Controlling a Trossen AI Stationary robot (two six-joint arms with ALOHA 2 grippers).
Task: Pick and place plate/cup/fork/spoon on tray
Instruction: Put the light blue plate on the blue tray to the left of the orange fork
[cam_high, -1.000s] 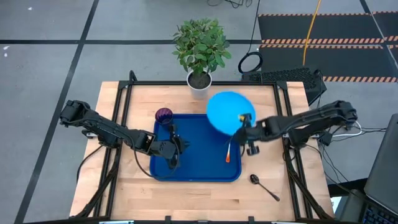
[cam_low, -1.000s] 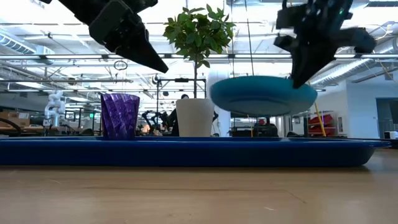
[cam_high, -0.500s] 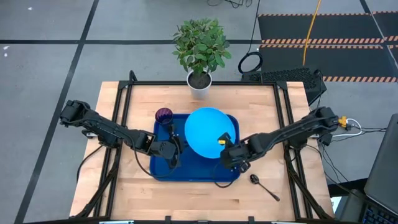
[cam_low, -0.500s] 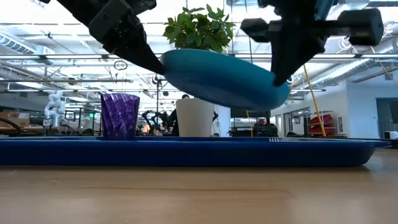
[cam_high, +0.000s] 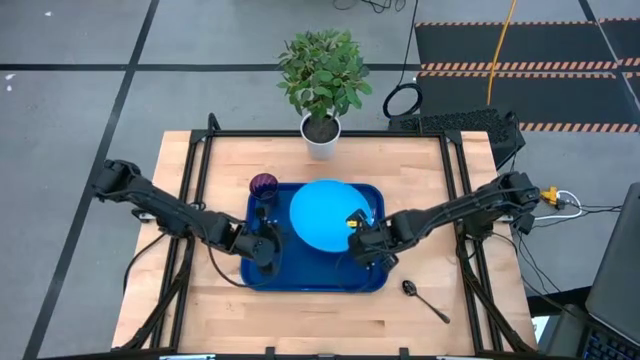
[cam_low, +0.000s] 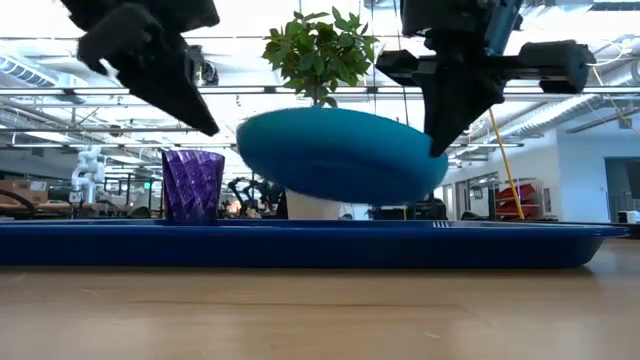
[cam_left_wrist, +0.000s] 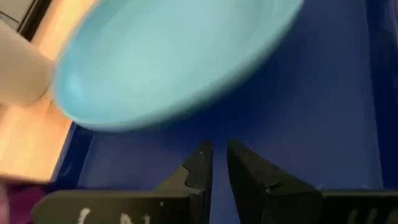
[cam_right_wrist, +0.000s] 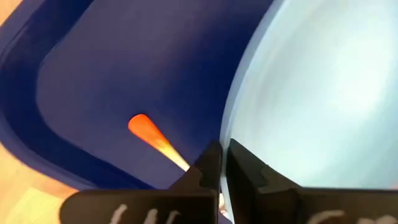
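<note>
The light-blue plate (cam_high: 323, 213) hangs over the middle of the dark blue tray (cam_high: 300, 275), held by my right gripper (cam_high: 362, 232) at its right rim. In the low view the plate (cam_low: 340, 158) is slightly tilted above the tray's rim (cam_low: 300, 245). The purple cup (cam_high: 263, 184) stands in the tray's far left corner. The fork's orange handle (cam_right_wrist: 148, 132) lies on the tray floor beneath my right gripper. The dark spoon (cam_high: 425, 300) lies on the table, right of the tray's near right corner. My left gripper (cam_high: 266, 252) is shut and empty over the tray's left part. My right gripper pinches the plate's rim (cam_right_wrist: 231, 134) between its two fingers, on the plate's right side. The fingers come from above and from the table's right, slanting down. The plate hangs clear of the tray floor, slightly tilted.
A white pot with a green plant (cam_high: 321, 132) stands at the table's far edge, behind the tray. Bare wood shows left of the tray and along the near edge (cam_high: 300, 315).
My right gripper has carried the plate from over the tray's far right corner toward the table's left and near edge, to over the tray's middle. The plate has come lower and tipped. My left gripper has drawn back a little toward the table's left and near edge.
</note>
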